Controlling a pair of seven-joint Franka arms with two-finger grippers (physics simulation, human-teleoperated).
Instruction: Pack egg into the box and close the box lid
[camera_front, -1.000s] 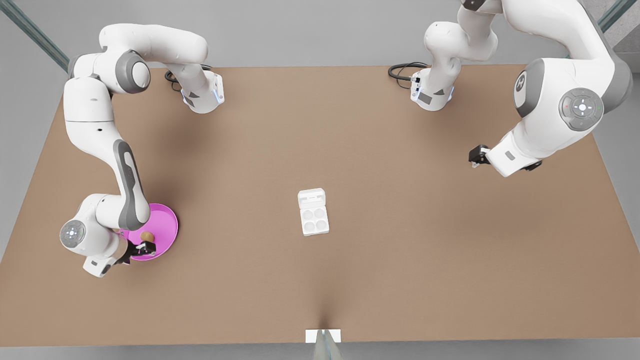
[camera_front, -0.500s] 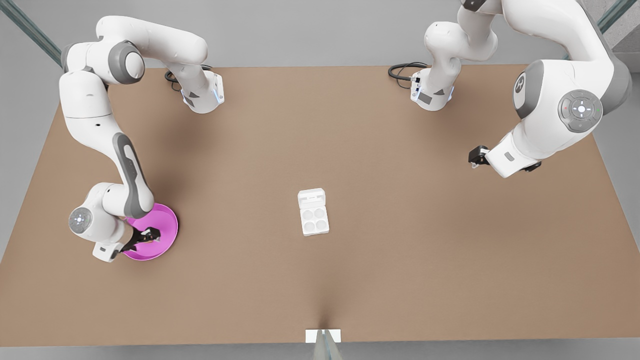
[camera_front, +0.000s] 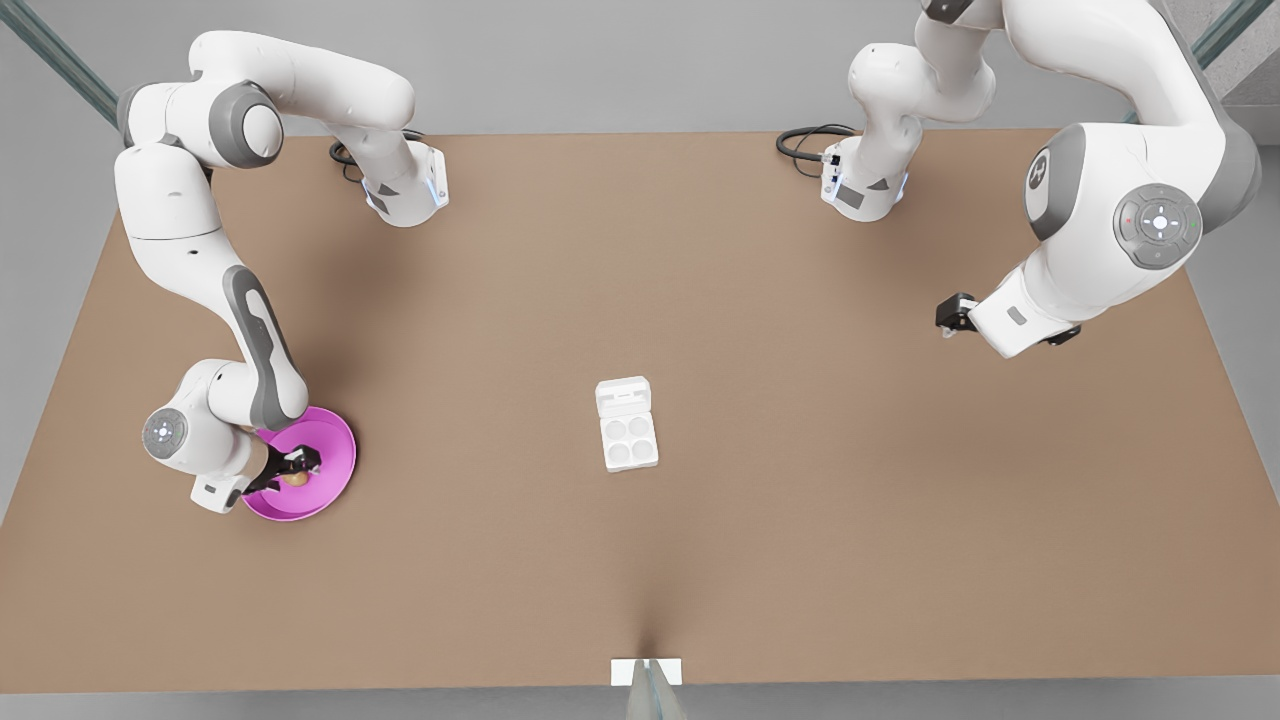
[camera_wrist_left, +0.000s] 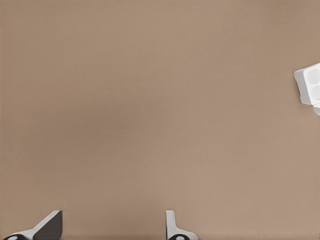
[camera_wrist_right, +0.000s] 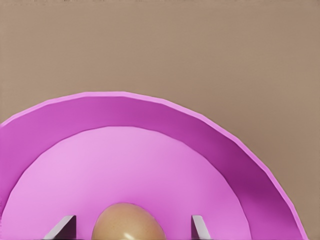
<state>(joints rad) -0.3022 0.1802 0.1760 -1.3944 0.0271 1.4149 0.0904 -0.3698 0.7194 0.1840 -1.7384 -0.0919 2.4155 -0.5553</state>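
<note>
Front view: a brown desk (camera_front: 800, 520) carries the box (camera_front: 628, 435) near its middle, with the box lid (camera_front: 623, 395) swung back flat on the far side so that the four round cups lie exposed. At the front view's left a round pink plate (camera_front: 335, 445) holds the egg (camera_front: 295, 478). The right end effector (camera_front: 296, 466) is lowered over the plate, directly above the egg; its fingers are spread, one to each side of the egg, not pressed against it. Right wrist view: the egg (camera_wrist_right: 128, 223) rests on the plate's floor (camera_wrist_right: 150, 165), and the two fingertips (camera_wrist_right: 198, 226) stand clear of it on either side. At the front view's right the left end effector (camera_front: 950, 315) hangs above bare desk, well apart from the box, its arm waiting. Left wrist view: its fingers (camera_wrist_left: 172, 227) are parted with nothing between them, and a corner of the box (camera_wrist_left: 310, 85) shows farther off.
</note>
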